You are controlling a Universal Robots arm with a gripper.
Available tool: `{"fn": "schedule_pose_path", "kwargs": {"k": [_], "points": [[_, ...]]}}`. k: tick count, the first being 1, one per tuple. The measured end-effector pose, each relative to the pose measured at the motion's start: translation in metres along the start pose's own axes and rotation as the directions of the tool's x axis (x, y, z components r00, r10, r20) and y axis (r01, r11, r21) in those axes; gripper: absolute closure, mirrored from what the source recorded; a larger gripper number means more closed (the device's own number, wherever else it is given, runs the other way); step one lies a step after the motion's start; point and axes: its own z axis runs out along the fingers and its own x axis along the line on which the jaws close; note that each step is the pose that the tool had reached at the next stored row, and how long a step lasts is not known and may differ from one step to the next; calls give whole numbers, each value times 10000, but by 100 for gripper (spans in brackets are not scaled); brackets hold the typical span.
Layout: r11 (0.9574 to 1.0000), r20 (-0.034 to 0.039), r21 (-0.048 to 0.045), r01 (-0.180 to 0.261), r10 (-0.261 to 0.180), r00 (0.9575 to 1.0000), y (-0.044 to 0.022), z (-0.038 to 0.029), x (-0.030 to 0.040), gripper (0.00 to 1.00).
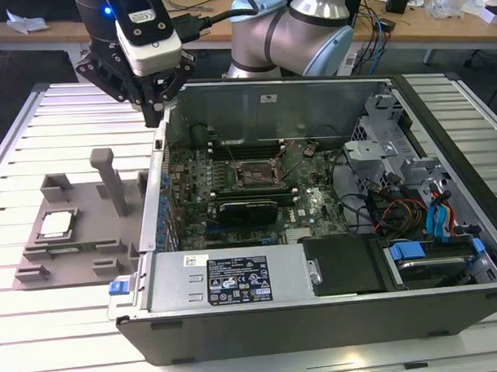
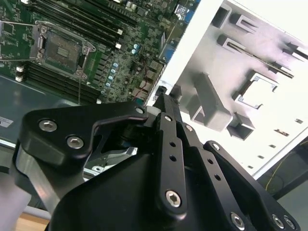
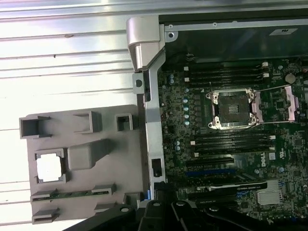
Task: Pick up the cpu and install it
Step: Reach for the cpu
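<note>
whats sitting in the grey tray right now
The cpu lies flat in a square pocket of the grey tray, shiny top up. A thin green strip rests in a slot along one edge, and a post rises from the tray. The pocket floor under the cpu is covered.

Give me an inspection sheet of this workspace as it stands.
Surface: slatted metal table, carrying a grey tray and an open computer case.
Job's things: cpu lies flat in the tray, apart from the arm; motherboard socket looks empty.
Clutter: a green strip lies in a tray slot.
Grippers: gripper hangs above the case wall nearest the tray.
Cables: coloured bundle inside the case, at the exterior view's right.
Surroundings: wooden desk behind, littered.
</note>
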Motion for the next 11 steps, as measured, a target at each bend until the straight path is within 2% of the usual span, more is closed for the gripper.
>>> {"fn": "schedule_pose_path", "kwargs": {"k": [6, 11], "points": [[10000, 0, 0, 0, 0, 10000, -4, -1, 56, 89], [10000, 0, 0, 1, -1, 10000, -11, -4, 141, 89]]}}
